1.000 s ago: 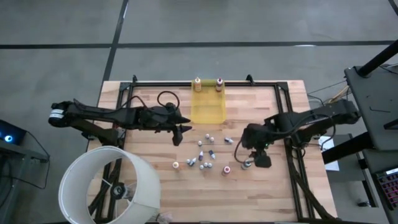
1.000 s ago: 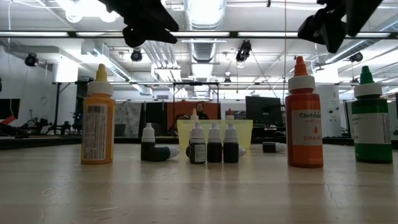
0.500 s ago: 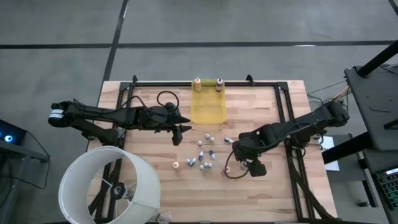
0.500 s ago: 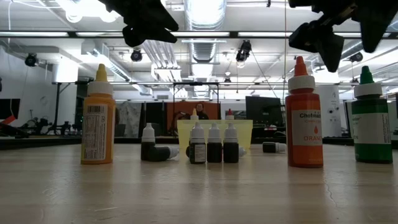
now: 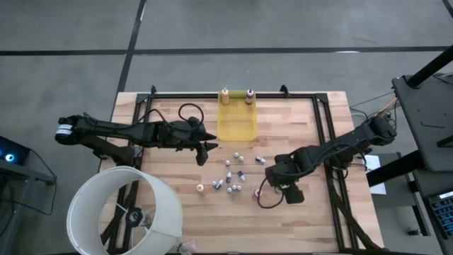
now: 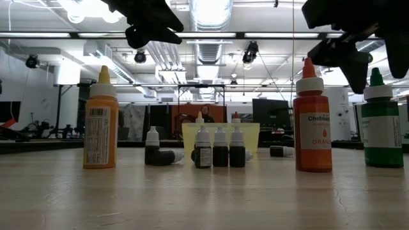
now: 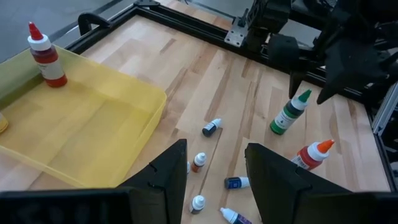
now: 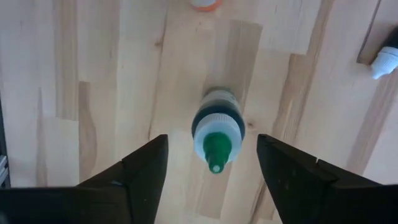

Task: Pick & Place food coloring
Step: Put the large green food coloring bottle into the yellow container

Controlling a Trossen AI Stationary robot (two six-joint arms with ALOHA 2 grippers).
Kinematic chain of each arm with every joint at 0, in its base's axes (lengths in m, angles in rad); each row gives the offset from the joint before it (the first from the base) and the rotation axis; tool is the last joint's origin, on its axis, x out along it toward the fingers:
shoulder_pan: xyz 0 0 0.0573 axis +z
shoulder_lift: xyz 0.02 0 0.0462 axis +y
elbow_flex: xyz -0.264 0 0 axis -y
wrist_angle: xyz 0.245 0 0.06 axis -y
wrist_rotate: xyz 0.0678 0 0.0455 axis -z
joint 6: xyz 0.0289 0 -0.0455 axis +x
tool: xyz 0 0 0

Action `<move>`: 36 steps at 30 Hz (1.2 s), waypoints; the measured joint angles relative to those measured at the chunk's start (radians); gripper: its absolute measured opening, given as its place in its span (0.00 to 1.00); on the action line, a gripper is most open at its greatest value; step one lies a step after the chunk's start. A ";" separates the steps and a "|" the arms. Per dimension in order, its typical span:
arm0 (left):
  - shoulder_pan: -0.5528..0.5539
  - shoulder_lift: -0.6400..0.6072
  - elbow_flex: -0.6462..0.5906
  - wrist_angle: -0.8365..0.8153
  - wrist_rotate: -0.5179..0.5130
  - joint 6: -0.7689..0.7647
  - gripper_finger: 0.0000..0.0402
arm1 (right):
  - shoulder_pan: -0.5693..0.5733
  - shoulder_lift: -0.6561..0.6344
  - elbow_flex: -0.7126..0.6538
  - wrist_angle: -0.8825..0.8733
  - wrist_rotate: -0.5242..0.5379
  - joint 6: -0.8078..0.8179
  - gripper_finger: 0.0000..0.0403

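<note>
Two dark arms work over the pale wooden plank surface [image 5: 177, 177]. The right end effector [image 8: 212, 169] hangs directly above an upright green-capped, green-bodied dropper bottle [image 8: 216, 127], with one finger on each side of it and clear space between each finger and the bottle; its fingers are spread wide and grasp nothing. In the low view this green bottle [image 6: 381, 118] stands at the right edge of the surface, just right of an orange-bodied bottle with an orange tip and white collar [image 6: 312, 118]. A yellow-orange bottle with a white label [image 6: 101, 121] stands well apart on the left.

The small dark-bodied, white-capped bottles [image 6: 220, 148] cluster at the centre of the surface, some upright and some on their sides, in front of a translucent yellow rectangular tray [image 5: 236, 122]. At the tray's far end stand a red-capped bottle [image 7: 45, 56] and one other bottle.

The left end effector [image 7: 214, 174] hovers just left of the tray, above and to the left of the central cluster; its fingers stand partly apart and nothing shows between them.

Compared with one second ago, the right end effector has come down to its present place over the green bottle, and its fingers have opened wider. The left arm has not moved, and no bottle has shifted.
</note>
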 joint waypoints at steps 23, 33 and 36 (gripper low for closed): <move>0.000 0.000 0.000 -0.003 0.000 -0.046 0.34 | -0.001 -0.009 -0.029 0.042 0.000 0.009 0.48; 0.000 0.000 0.000 -0.003 0.000 -0.047 0.34 | -0.001 -0.009 -0.031 0.042 0.002 -0.007 0.46; 0.000 0.000 0.000 -0.003 0.000 -0.047 0.34 | -0.001 -0.009 -0.035 0.048 0.003 -0.007 0.45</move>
